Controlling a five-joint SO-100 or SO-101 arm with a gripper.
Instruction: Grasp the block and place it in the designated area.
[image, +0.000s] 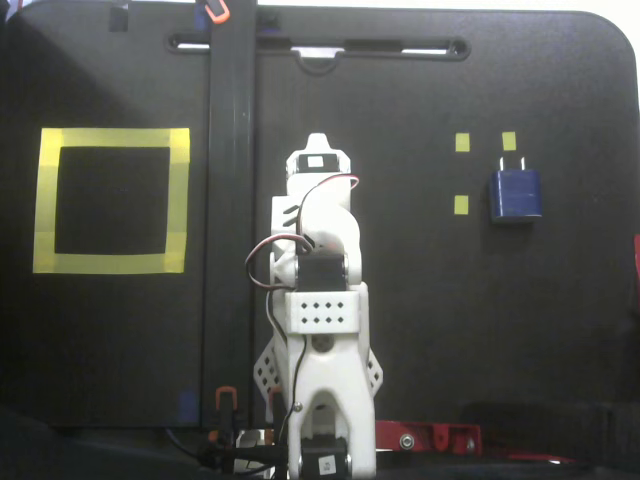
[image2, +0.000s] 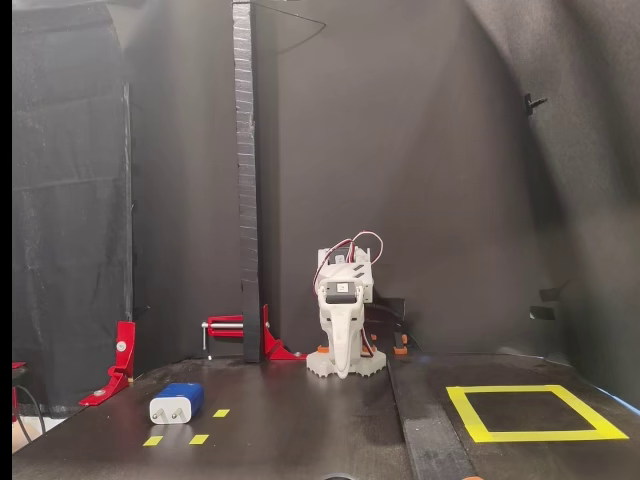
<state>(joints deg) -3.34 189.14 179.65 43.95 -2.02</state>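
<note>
Jaws (image: 318, 152) sat folded in at the top of the white arm (image: 320, 310), pointing down toward the table (image: 450, 330); from either fixed view I could not tell whether they were parted or closed, and they held nothing. The block (image: 516, 193) lay flat on the table well apart from them, at about three o'clock from the jaws in the fixed view from above, just beside three small yellow tape squares (image: 462, 142). Its long axis ran twelve to six in that view, with the two pale prongs at the twelve o'clock end. In the other fixed view the block (image2: 177, 402) sat at about eight o'clock from the arm, prong face toward the camera. The designated area (image: 180, 200) lay on the opposite side, at nine o'clock from the jaws, empty. Reaching the block would likely need a swing toward three o'clock first, then a closing across its short width.
</note>
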